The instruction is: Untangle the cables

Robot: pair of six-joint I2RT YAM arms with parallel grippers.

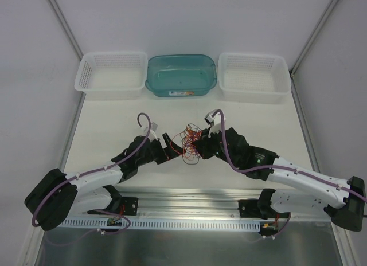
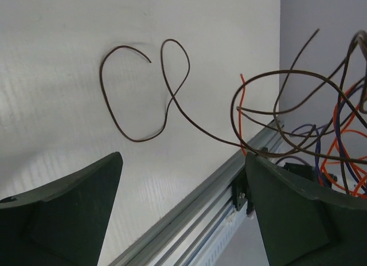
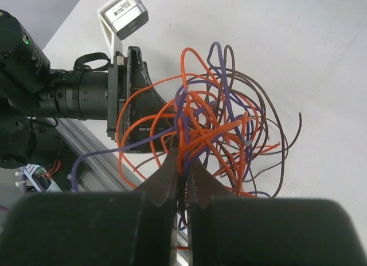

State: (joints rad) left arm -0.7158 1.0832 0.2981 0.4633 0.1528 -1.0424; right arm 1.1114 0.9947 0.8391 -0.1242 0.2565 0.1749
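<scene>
The cables (image 1: pixel 189 141) form a small tangle of orange, purple and brown wires between my two grippers at mid-table. In the right wrist view the tangle (image 3: pixel 221 114) hangs in front of my right gripper (image 3: pixel 183 163), whose jaws are shut on a bundle of orange and purple strands. My left gripper (image 1: pixel 171 147) sits just left of the tangle, and in its own view it (image 2: pixel 183 157) stands wide open with nothing between the fingers. One brown cable (image 2: pixel 137 94) trails out of the tangle (image 2: pixel 321 122) and hangs curled in the air ahead of the left fingers.
Two white baskets (image 1: pixel 112 74) (image 1: pixel 254 77) flank a teal bin (image 1: pixel 181 75) along the table's back edge. An aluminium rail (image 1: pixel 189 206) runs along the near edge, and it (image 2: pixel 195 211) shows under the left gripper. The left wrist's camera housing (image 3: pixel 123 15) sits to the left of the tangle.
</scene>
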